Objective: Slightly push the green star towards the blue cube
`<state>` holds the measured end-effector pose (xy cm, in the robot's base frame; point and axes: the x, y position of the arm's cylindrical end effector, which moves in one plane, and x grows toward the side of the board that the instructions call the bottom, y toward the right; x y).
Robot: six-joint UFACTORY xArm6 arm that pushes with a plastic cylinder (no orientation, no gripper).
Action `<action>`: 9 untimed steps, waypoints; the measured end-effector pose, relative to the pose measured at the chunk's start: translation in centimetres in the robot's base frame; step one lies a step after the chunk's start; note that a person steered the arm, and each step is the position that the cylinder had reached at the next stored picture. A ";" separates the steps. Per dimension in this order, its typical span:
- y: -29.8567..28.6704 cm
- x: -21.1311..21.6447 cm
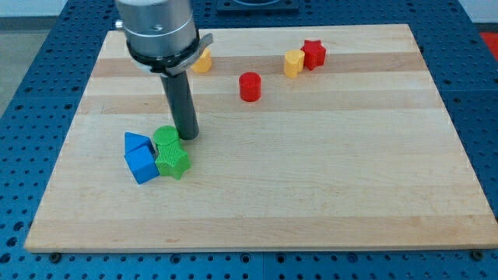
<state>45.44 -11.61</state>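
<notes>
The green star (173,162) lies on the wooden board at the lower left, touching the blue cube (142,165) on its left. A green round block (165,138) sits just above the star, and a second blue block (138,142) sits above the cube. My tip (188,137) rests on the board just right of the green round block, above and slightly right of the green star.
A red cylinder (250,86) stands at the upper middle. A yellow block (293,63) and a red star (313,54) touch at the upper right. Another yellow block (203,61) shows beside the arm at the view's top. The board (350,179) lies on a blue perforated table.
</notes>
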 end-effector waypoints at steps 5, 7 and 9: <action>6.1 2.8; 4.6 4.1; 2.7 4.1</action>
<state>49.54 -8.92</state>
